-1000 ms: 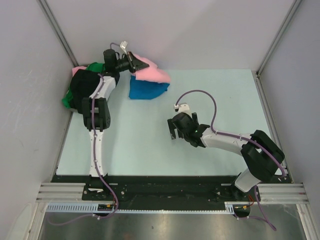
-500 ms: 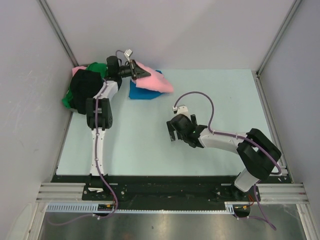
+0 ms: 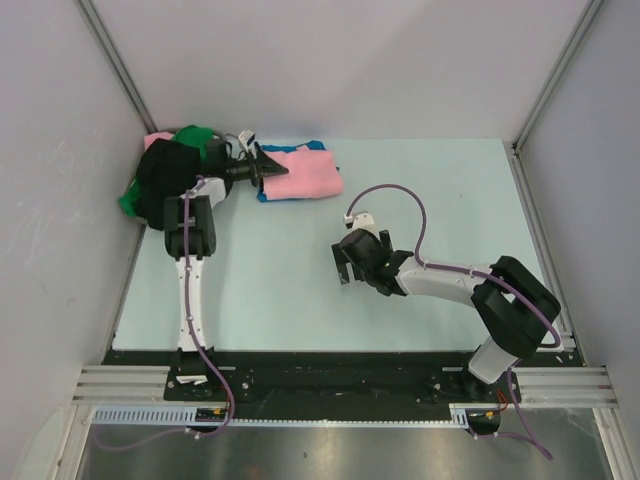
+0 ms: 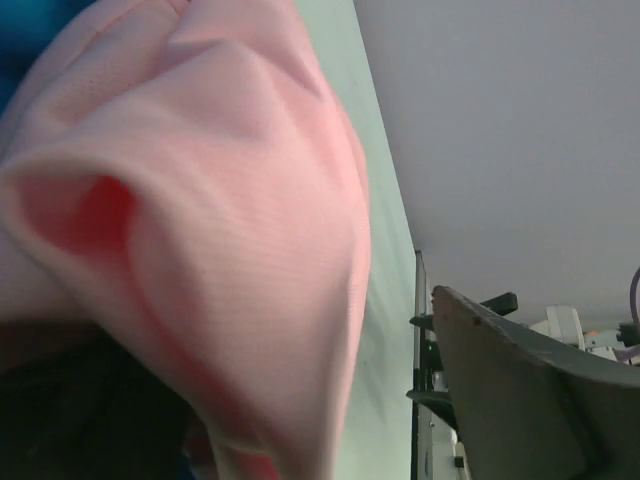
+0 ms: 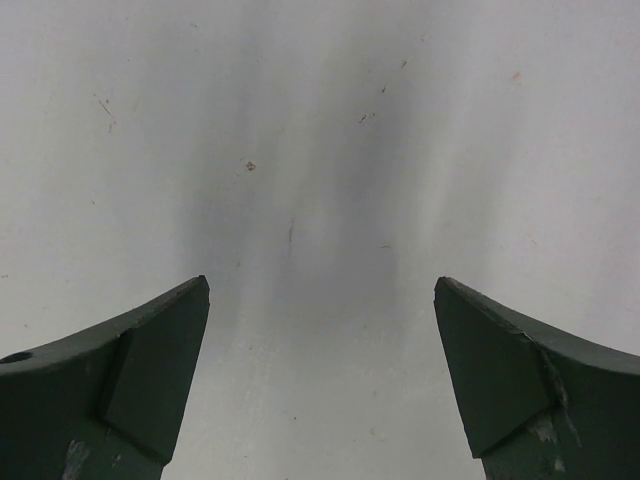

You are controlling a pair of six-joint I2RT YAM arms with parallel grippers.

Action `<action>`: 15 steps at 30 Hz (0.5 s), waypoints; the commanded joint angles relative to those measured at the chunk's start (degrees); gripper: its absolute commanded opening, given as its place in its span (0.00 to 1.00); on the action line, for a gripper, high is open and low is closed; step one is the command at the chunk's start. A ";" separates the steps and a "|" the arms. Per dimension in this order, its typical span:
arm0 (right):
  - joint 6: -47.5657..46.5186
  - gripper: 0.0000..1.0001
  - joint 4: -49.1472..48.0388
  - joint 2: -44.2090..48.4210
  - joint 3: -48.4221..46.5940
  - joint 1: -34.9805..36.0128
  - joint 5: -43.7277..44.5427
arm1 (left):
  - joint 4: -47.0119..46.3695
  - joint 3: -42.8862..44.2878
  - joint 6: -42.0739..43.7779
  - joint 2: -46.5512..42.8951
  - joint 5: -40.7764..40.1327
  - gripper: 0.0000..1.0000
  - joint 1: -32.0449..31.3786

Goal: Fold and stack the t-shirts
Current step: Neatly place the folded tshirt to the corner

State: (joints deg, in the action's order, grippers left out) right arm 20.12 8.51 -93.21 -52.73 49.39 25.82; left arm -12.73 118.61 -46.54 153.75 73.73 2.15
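Stacking looks half done from the top: the folded light pink cloth t-shirt (image 3: 305, 178) lies on the folded bright blue cloth t-shirt (image 3: 266, 193) at the table's (image 3: 450, 190) far left. The crumpled green t-shirt (image 3: 190, 133) and black t-shirt (image 3: 165, 175) wait in the corner, the left gripper (image 3: 268, 170) stretched low to the pink edge. Left wrist: jaws spread, pink cloth (image 4: 230, 200) draped loose, unpinched. Right wrist: the right gripper (image 5: 320, 300) gapes empty over bare table.
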 commanded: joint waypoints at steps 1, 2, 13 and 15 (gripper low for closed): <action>0.45 1.00 -1.04 0.57 -0.53 0.19 -0.51 | 11.63 -3.20 10.73 -6.88 0.46 1.00 4.87; 0.27 1.00 -1.04 0.66 -0.53 0.18 -0.77 | 14.55 -4.08 12.77 -8.63 -1.82 1.00 5.92; -1.31 1.00 3.52 -2.42 -10.18 -1.83 -2.70 | 21.21 -20.41 14.30 -28.57 -20.03 1.00 7.26; -0.79 1.00 3.44 -2.50 -12.56 -3.58 -6.82 | 16.19 -28.05 10.36 -35.32 -22.39 1.00 6.55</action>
State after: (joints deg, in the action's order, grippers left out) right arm 19.46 11.62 -95.53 -59.40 48.25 23.18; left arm 9.19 98.61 -32.69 133.32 58.74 8.54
